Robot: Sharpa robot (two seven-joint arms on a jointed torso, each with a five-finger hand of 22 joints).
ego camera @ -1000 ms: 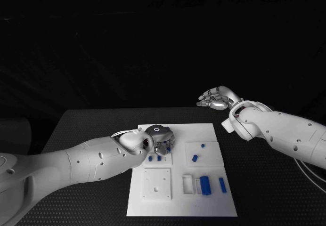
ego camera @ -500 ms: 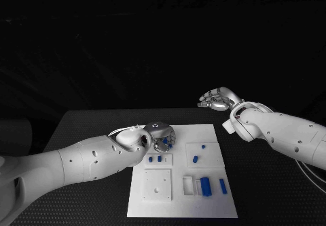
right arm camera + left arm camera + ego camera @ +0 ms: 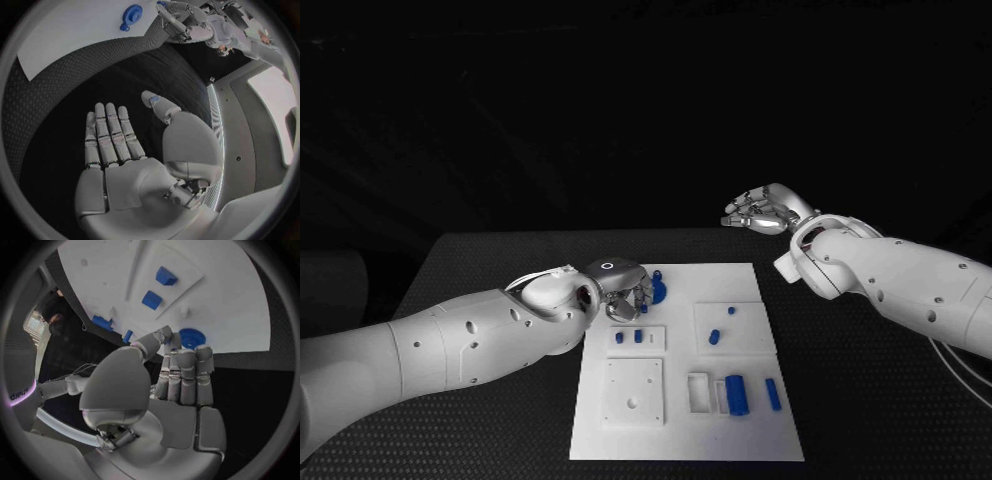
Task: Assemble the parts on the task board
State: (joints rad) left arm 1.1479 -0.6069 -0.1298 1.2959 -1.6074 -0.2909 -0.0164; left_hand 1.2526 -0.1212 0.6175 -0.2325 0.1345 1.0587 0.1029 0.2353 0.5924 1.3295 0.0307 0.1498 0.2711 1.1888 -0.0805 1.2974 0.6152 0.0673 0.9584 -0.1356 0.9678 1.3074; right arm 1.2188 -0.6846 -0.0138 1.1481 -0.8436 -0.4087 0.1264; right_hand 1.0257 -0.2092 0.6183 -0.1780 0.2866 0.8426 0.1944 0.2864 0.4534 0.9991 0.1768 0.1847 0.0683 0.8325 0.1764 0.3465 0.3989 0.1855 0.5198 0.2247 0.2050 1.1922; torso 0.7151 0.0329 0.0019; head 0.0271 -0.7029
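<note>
1. The black table (image 3: 473, 270) carries the white task board (image 3: 747, 420) at its middle.
2. The left hand (image 3: 625, 290) hovers over the board's far left corner, fingers bent and close together, holding a small blue part, tips near a round blue part (image 3: 192, 337).
3. The right hand (image 3: 764, 210) hangs beyond the table's far edge, well apart from the board, fingers straight and close together and empty in the right wrist view.
4. Small blue parts (image 3: 734, 390) lie near the board's near right corner; others (image 3: 629, 337) sit toward its left edge.
</note>
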